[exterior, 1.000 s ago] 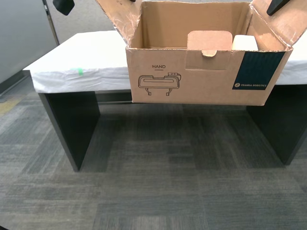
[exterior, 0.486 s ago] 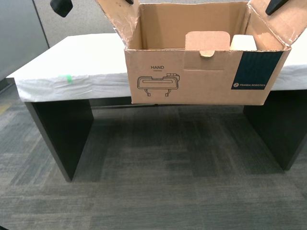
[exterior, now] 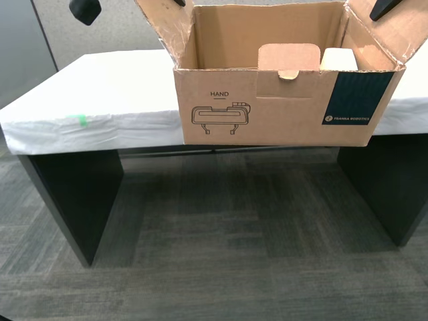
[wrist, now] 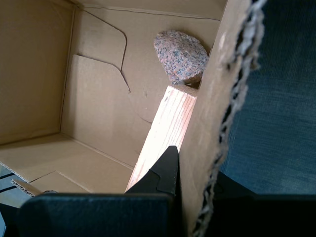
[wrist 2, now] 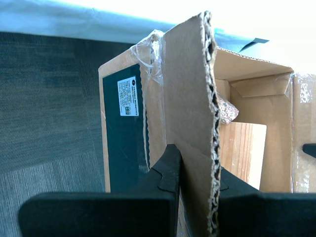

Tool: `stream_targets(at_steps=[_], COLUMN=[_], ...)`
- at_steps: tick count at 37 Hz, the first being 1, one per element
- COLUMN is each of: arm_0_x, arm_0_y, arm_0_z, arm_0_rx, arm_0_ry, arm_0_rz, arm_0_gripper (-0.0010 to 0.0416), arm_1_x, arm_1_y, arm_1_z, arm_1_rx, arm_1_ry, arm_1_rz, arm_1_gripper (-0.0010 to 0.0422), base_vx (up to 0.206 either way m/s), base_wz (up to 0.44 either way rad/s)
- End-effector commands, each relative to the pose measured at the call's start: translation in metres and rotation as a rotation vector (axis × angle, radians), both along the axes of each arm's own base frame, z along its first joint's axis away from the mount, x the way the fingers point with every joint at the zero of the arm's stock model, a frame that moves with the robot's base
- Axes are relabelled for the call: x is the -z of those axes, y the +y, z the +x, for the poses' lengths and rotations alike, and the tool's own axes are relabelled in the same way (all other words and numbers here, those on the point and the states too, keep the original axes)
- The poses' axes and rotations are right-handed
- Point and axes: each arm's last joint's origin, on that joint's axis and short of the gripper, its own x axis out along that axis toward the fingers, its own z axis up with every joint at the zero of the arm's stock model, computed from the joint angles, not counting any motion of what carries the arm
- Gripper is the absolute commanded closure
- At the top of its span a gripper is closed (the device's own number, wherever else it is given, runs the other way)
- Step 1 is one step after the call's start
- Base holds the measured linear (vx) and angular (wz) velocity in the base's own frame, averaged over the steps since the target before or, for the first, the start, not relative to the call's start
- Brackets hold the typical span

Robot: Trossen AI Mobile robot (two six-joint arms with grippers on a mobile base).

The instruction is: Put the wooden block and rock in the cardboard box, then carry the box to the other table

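Observation:
The cardboard box (exterior: pixel 267 114) hangs in the air in front of the other table (exterior: pixel 114 87), held by its two side flaps. My first gripper (wrist: pixel 195 173) is shut on the flap at the exterior view's right (exterior: pixel 386 8). My second gripper (wrist 2: pixel 197 168) is shut on the flap at the exterior view's left, beside a teal side panel (wrist 2: pixel 123 143). Inside, the wooden block (wrist: pixel 168 118) leans against the wall under my first gripper, its top showing near the rim (exterior: pixel 340 59). The rock (wrist: pixel 180 57) lies at the block's far end on the floor of the box; the exterior view hides it.
The table is draped in white cloth with a green tape mark (exterior: pixel 78 121) on its front edge. Its dark legs (exterior: pixel 73 194) stand at both sides over grey carpet (exterior: pixel 221 234). A black arm part (exterior: pixel 85 8) shows at the top of the exterior view.
The camera has moved: the table and its green tape mark have slid toward the exterior view's left and look nearer. The box keeps its place in the view, with both grippers still clamped.

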Motion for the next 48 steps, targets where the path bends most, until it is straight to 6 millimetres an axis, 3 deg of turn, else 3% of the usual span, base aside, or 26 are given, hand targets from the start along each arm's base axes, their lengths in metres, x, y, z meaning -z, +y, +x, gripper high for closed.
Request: stream_targets(at_steps=[1, 48], arm_0_x=[-0.0016, -0.0037], arm_0_y=[0.0014, 0.0027], arm_0_z=[0.0001, 0.0032], arm_0_rx=[-0.025, -0.044], arm_0_ry=[-0.006, -0.057], arm_0_rz=[0.028, 0.035], arm_0_gripper=[0.0406, 0.0406], arm_1_x=[-0.0016, -0.0003], arm_1_y=[-0.0011, -0.0004], arm_1_z=[0.0000, -0.0008], arm_1_rx=[0.008, 0.003], arm_1_ry=[-0.001, 0.012], arm_1_rz=[-0.019, -0.007], arm_1_gripper=[0.0413, 0.0412], base_vx=[0.147, 0.154], base_wz=[-0.007, 0.033])
